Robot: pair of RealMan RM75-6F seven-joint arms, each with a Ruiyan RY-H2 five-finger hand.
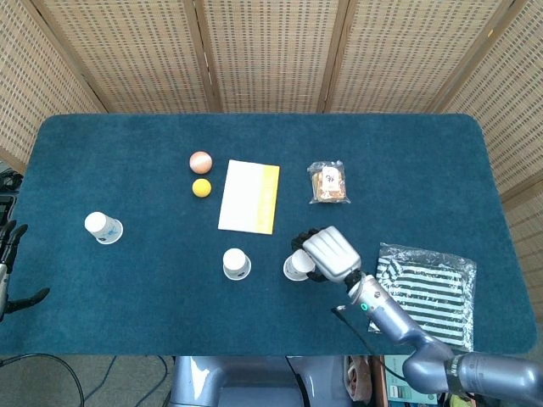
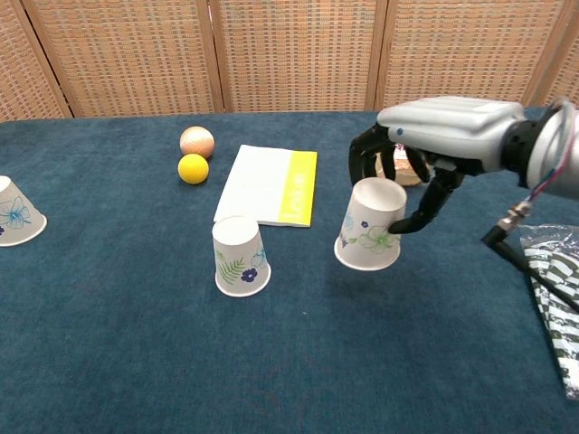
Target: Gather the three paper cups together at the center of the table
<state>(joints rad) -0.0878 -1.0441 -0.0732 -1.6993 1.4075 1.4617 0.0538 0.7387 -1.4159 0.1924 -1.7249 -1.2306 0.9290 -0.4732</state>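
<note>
Right hand [image 2: 425, 154]: clamped on a cup [image 2: 370, 224] from the side, fingers curled round its upturned base; cup upside down, tilted slightly, rim looks just off the cloth in the chest view.
Carried cup, position: near table [image 1: 441, 161] centre, just right of the middle cup [image 2: 241, 255]; apart, not touching.
Middle cup: upside down, standing on the cloth in front of the booklet [image 1: 249, 196].
Far cup [image 1: 103, 227]: left side of the table, standing upside down, well apart from the other two.
Left hand [image 1: 10, 254]: at the left table edge, off the cloth; holds nothing, fingers look spread, though only part of it shows.
Key relation: middle cup lies to the left of the right hand, along the table's long axis. Carried cup's own axis near vertical, so it can go straight down.
Nearer arm for the far cup: left, by a wide margin; the right would have to cross the whole table.
Step in hand (judgement): set the carried cup down beside the middle cup.
Progress (judgement): two cups nearly paired at centre, third not yet fetched.
Risk (judgement): a tilted rim may catch on the cloth and tip the cup on release.
Other items: two balls [image 1: 200, 162], snack pack [image 1: 327, 183], striped bag [image 1: 433, 288]; none in the path.
</note>
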